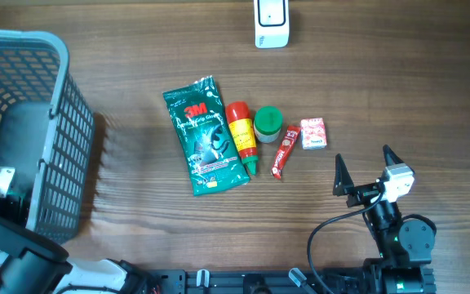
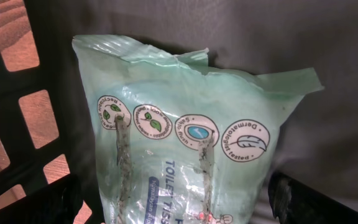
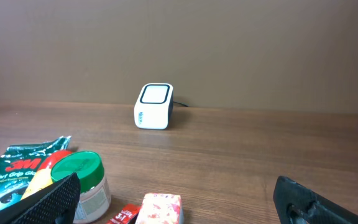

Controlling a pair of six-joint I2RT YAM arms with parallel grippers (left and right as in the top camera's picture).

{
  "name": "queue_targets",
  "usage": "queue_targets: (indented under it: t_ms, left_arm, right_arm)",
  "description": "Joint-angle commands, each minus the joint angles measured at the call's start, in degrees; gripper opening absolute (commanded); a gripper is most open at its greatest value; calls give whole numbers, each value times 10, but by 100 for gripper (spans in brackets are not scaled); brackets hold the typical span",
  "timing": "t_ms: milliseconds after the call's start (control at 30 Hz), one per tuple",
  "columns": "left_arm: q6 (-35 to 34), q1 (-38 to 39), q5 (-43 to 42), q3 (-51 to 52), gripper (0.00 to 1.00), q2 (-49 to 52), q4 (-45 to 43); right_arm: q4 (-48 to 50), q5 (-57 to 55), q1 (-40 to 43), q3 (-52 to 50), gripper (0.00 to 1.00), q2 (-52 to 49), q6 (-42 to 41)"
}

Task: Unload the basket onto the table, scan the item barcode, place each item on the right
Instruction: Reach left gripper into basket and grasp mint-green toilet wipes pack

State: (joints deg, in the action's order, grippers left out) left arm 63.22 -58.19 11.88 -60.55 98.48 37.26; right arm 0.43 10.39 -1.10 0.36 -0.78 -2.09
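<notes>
Both hands spread wide, gripping nothing: left hand (image 2: 176, 208) down inside grey basket (image 1: 55, 131), facing pale green toilet tissue pack (image 2: 179, 124) propped upright against dark liner (image 2: 328, 50); right hand (image 1: 363, 159) well above counter (image 1: 137, 237), just right of small pink box (image 1: 313, 134). Row on counter, left to right: 3M pack (image 1: 205, 135), red-yellow bottle (image 1: 241, 135), green-lid jar (image 1: 268, 124), red tube (image 1: 285, 152), pink box. White scanner (image 1: 271, 23) at far edge, well apart from row.

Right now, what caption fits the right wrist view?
Open right gripper faces the white scanner across the table, jar and small box close by.
</notes>
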Motion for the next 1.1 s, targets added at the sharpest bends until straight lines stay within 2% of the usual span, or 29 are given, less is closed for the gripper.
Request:
queue_targets:
  t_ms: [0, 67, 167, 267, 400, 567, 633, 733, 900, 1067]
  left_arm:
    - [9, 12, -7, 15, 100, 37, -5]
    - [9, 25, -7, 15, 100, 37, -5]
    - [9, 42, -13, 15, 89, 37, -5]
    - [8, 51, -25, 15, 65, 37, -4]
    - [9, 52, -24, 15, 46, 37, -2]
    - [9, 69, -24, 12, 41, 36, -14]
    - [8, 90, -24, 9, 47, 30, -27]
    - [4, 133, -22, -3, 46, 11, -33]
    - [-42, 188, 25, -26, 33, -43, -46]
    - [-109, 185, 32, -26, 36, -130, -65]
  right_arm:
    - [3, -5, -2, -1, 100, 5, 5]
    - [3, -5, -2, -1, 100, 5, 5]
    - [3, -5, -2, -1, 100, 5, 5]
    - [3, -5, -2, -1, 100, 5, 5]
    - [3, -5, -2, -1, 100, 5, 5]
    - [3, -5, -2, -1, 100, 5, 5]
    - [3, -5, -2, -1, 100, 5, 5]
    - [3, -5, -2, -1, 100, 5, 5]
    - [3, -5, -2, -1, 100, 5, 5]
    - [3, -5, -2, -1, 100, 5, 5]
